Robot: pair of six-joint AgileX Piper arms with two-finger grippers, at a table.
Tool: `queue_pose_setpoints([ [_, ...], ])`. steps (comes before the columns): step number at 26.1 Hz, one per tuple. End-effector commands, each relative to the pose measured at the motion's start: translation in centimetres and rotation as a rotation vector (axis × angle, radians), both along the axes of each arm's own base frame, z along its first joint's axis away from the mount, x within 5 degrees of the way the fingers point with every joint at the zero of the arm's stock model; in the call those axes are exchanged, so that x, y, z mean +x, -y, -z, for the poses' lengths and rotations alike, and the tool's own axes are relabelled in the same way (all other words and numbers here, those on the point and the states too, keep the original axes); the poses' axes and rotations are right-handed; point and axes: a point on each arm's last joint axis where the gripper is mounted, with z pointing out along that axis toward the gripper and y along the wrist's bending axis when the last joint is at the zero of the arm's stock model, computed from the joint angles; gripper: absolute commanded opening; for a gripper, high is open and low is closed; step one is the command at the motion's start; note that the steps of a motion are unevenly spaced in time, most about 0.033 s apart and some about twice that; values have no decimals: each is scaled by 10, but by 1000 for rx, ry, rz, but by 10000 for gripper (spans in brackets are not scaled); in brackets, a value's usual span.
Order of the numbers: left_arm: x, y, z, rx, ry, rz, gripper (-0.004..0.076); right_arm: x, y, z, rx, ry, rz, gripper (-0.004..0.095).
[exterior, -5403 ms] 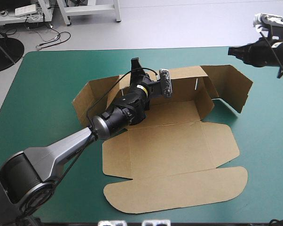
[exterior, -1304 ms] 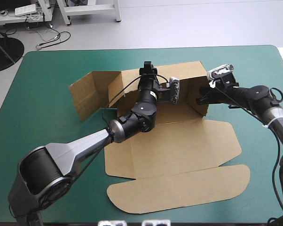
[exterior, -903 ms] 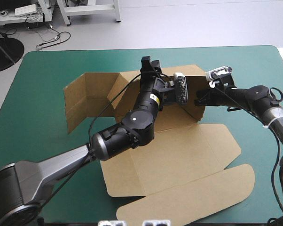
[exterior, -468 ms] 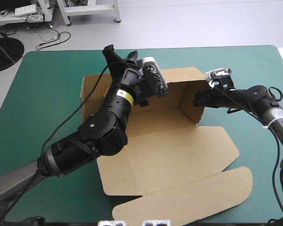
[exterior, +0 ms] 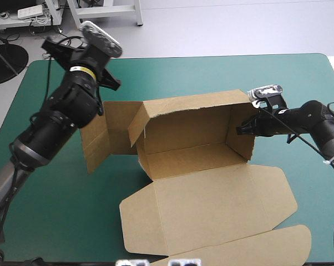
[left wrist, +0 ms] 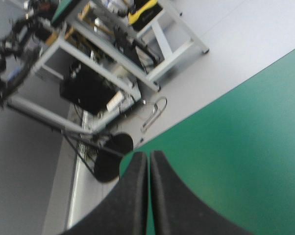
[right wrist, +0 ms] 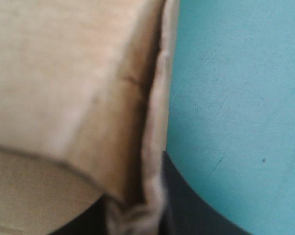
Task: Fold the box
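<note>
**A:** The left gripper (left wrist: 148, 154) has lifted clear since just before. It was down at the box's back wall. Now it hangs high over the far left corner of the table (exterior: 300, 83), fingers pressed together, holding nothing.

**B:** And the box (exterior: 183, 138)?

**A:** It sits in the middle of the table with the back wall and the right wall (exterior: 240, 136) standing. The lid (exterior: 211, 205) lies flat toward the near edge. The right gripper (exterior: 246, 128) is pinched on the right wall, the board between its fingers.

**B:** So what could go wrong?

**A:** The left flap (exterior: 100, 141) worries me. It is swung outward, not tucked in, and nothing touches it. With only one end held, I'd judge the back wall may lean or drop forward.

**B:** And the held side?

**A:** If that arm pulls or twists, the light board could slide across the table, or the wall could crease off its fold line. If it lets go too early, the wall may spring open again.
</note>
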Motion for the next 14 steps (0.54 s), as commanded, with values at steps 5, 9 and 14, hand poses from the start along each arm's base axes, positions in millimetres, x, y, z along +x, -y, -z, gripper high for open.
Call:
queue_pose_setpoints([
  [5, -4, -87, -13, -296, -75, -222, 1, -19, -28, -44, -7, -86, -12, 2],
  [9, -15, -116, -6, -415, -215, -255, 1, -7, -48, -50, -34, -124, 12, 2],
  [14, -40, -135, -17, -462, -209, -293, 1, 36, -62, -28, -34, -224, 8, 3],
])
